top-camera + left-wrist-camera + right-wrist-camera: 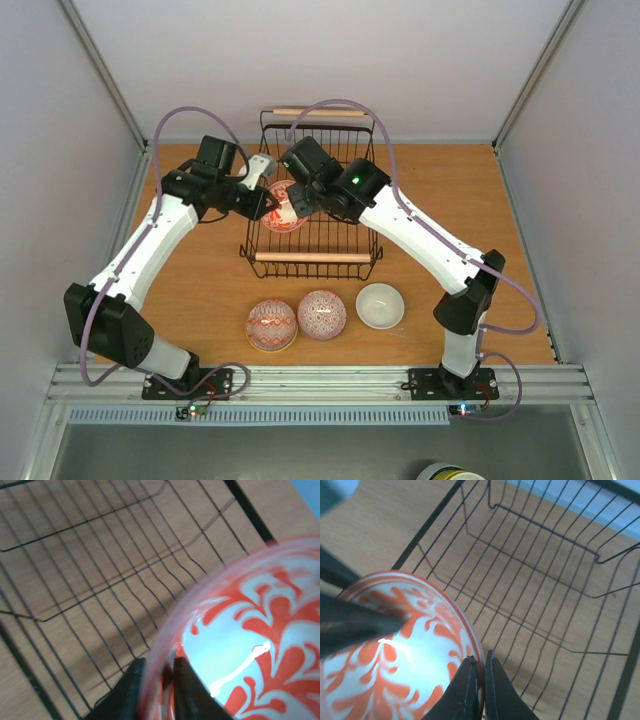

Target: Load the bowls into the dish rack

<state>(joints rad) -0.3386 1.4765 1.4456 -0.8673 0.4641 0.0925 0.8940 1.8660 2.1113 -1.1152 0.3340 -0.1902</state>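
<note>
Item: held bowl, small, round and glazed. Its inner face is white with an orange-red leafy scroll pattern, a thin red line runs along the rim, and a bright glare sits on the glaze. Position: tipped on edge inside the outline of the dish rack, in its left half, with the rack's black floor wires in view past it in both wrist views. Whether it touches the wires cannot be told. Rack: black wire basket with a pale wooden rod at the near and far ends, standing mid-counter. Other stock, in a row on the counter just in front of the rack: red-patterned bowl, pink-patterned bowl touching or almost touching it, and white bowl a little apart to the right. Left arm: rises from its near-left base, runs up the left side, then turns inward at the wrist to the rack's left edge. Left tool: the fingers stand on either side of the bowl's rim and close to it; whether they press on it cannot be told, as the view is blurred. Right arm: elbow out to the right, forearm slanting up and left over the rack. Right tool: fingers pinched on the rim, one inside and one outside.
</note>
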